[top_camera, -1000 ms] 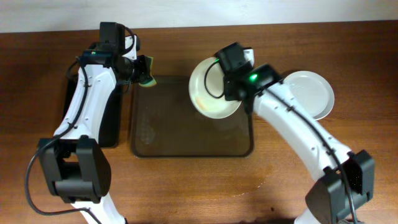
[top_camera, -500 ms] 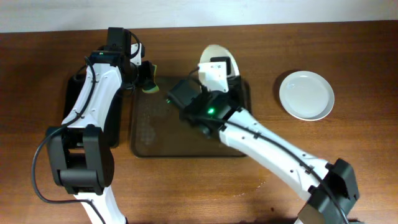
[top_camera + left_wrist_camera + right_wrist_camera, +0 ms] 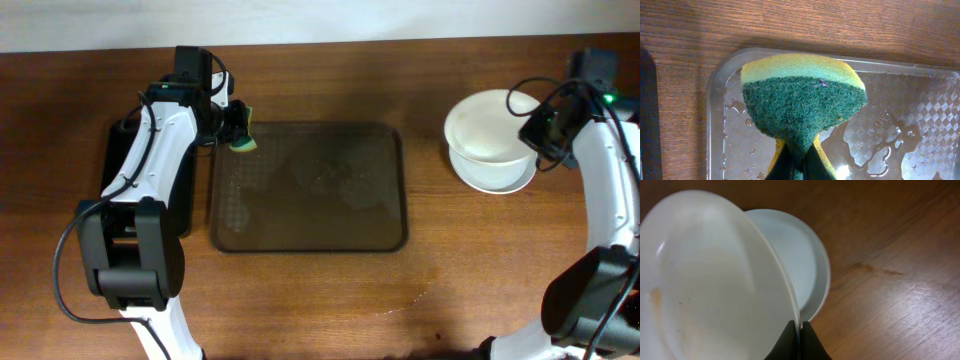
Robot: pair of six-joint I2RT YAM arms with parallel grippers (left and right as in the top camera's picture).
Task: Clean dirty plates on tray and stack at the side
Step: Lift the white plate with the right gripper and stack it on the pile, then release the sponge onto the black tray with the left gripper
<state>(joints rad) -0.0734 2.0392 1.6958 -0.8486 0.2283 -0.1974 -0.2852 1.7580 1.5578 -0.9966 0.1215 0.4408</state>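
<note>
The brown tray [image 3: 300,215] lies at the table's middle, wet and with no plate on it. My right gripper [image 3: 535,135] is shut on the rim of a cream plate [image 3: 485,128] with faint brown smears [image 3: 710,280], holding it tilted just above a pale plate [image 3: 500,178] that lies on the table at the right [image 3: 800,265]. My left gripper [image 3: 232,125] is shut on a green and yellow sponge [image 3: 243,144] at the tray's far left corner [image 3: 805,100]. A third plate is not in view.
A narrow black tray [image 3: 125,180] lies left of the brown tray, under my left arm. Water drops and puddles [image 3: 875,145] lie on the brown tray's floor. A pale wall edge runs along the back of the table.
My right arm has carried the cream plate from over the tray to the right, above the plate on the table. The left gripper with the sponge has hardly moved.
</note>
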